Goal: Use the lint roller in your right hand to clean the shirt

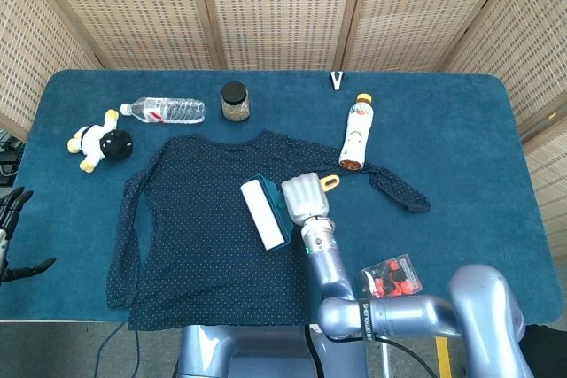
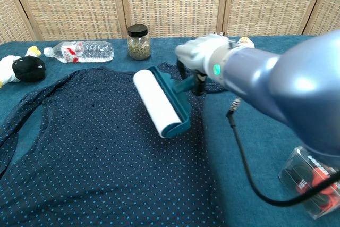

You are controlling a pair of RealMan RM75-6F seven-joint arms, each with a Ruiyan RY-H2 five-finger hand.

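A dark blue dotted shirt lies flat on the blue table, one sleeve stretching right. My right hand grips the teal handle of the lint roller, whose white roll slants across the shirt's right middle. From the chest view the roll seems raised a little off the cloth; I cannot tell for sure. My left hand is at the far left edge, off the table, fingers apart, holding nothing.
Along the back stand a water bottle, a jar, a drink bottle lying down and a small clip. A plush toy sits left. A clear packet with red pieces lies front right.
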